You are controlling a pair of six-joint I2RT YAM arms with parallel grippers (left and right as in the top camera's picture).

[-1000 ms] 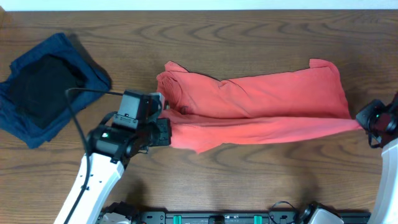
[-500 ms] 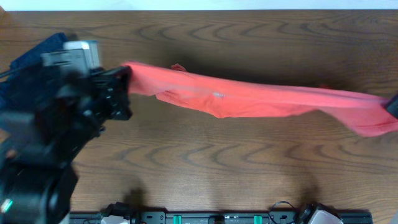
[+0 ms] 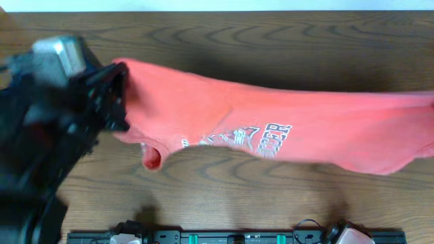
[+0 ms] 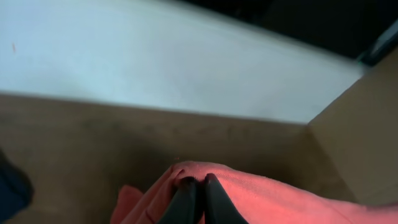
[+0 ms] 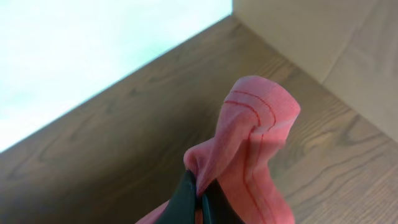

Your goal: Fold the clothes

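Shirt: coral red, stretched in a long band across the table, from the table's left part to its right edge. It looks raised off the table, with a shadow on the wood behind it. Print side faces up; white and dark lettering sits near the lower hem, over the table's middle.

Left gripper: jaws closed together, pinching a fold of the shirt at its left end, above the table's left side. The arm is blurred in the overhead view.

Right gripper: jaws pinched tight on a bunched, stitched edge of the shirt, above the table's right end, about midway between front and back.
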